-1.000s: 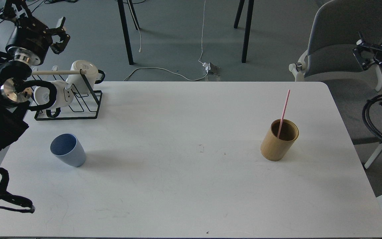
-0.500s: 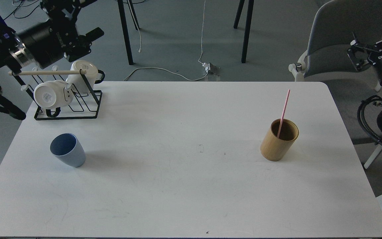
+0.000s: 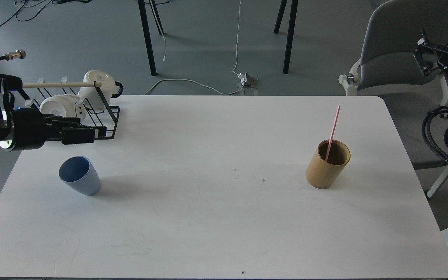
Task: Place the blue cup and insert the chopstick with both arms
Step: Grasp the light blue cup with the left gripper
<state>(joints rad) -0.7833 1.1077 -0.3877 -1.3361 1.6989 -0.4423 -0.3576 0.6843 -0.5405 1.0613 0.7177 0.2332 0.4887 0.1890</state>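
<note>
The blue cup [image 3: 80, 175] stands upright on the white table [image 3: 224, 217] at the left. The pink chopstick [image 3: 333, 126] leans in the tan bamboo holder [image 3: 325, 171] at the right. My left gripper [image 3: 98, 134] reaches in from the left, slanting down and pointing right, above and behind the cup and in front of the wire rack. It is seen side-on and dark, so its fingers cannot be told apart. It holds nothing. My right gripper [image 3: 420, 52] is off the table at the far right, raised beside the chair, its fingers apart and empty.
A black wire rack [image 3: 109, 116] with a pale wooden rod and white mugs [image 3: 97, 83] stands at the table's back left, right behind my left gripper. A grey chair [image 3: 399, 46] stands beyond the table's right corner. Cables lie on the floor.
My left arm has swung down from high above the rack to a downward-slanting pose above and behind the blue cup. My right gripper shifted slightly. The cup, holder and chopstick have not moved.
</note>
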